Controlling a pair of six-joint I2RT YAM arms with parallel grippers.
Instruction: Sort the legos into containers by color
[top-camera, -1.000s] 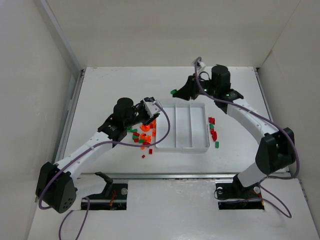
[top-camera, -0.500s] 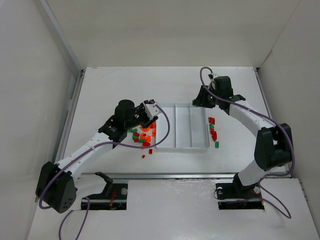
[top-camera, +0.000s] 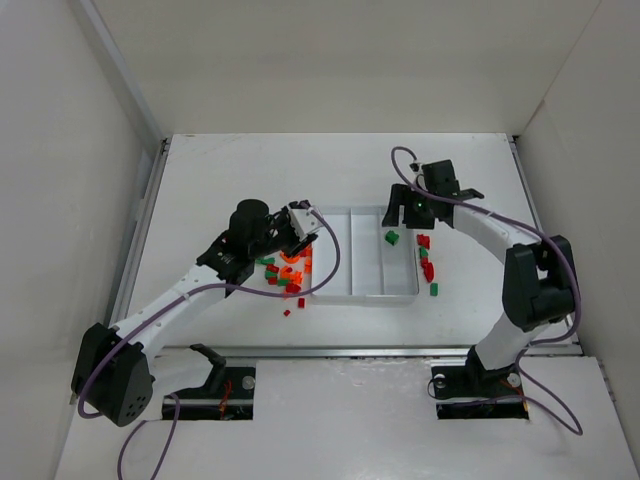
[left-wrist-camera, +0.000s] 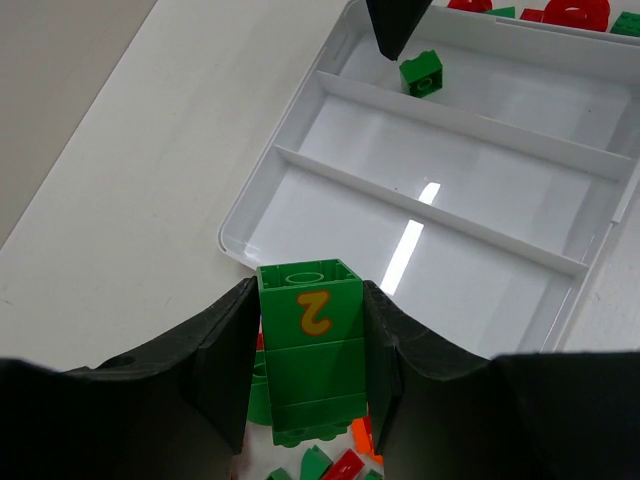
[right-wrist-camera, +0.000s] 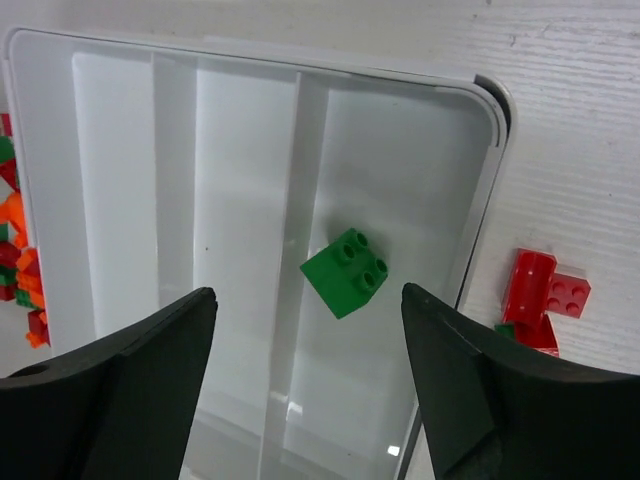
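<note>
Sorting barely begun: one green lego (right-wrist-camera: 345, 272) lies in the tray (top-camera: 365, 297) compartment directly beneath the right end effector (top-camera: 402, 211), its jaws spread open. The other compartments hold nothing. The left end effector (left-wrist-camera: 312, 318) clamps a green stack (left-wrist-camera: 312, 385), its yellow marking legible only from the left wrist camera. Loose legos (top-camera: 285, 272) crowd the desk (top-camera: 230, 180) beside both end effectors.

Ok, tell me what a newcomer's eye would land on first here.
A lone green brick sits in the right compartment of the otherwise empty tray, under the open right gripper. The left gripper clamps a tall green stack marked with a yellow squiggle. It is at the tray's left edge, by a mixed pile of red, green and orange bricks.
</note>
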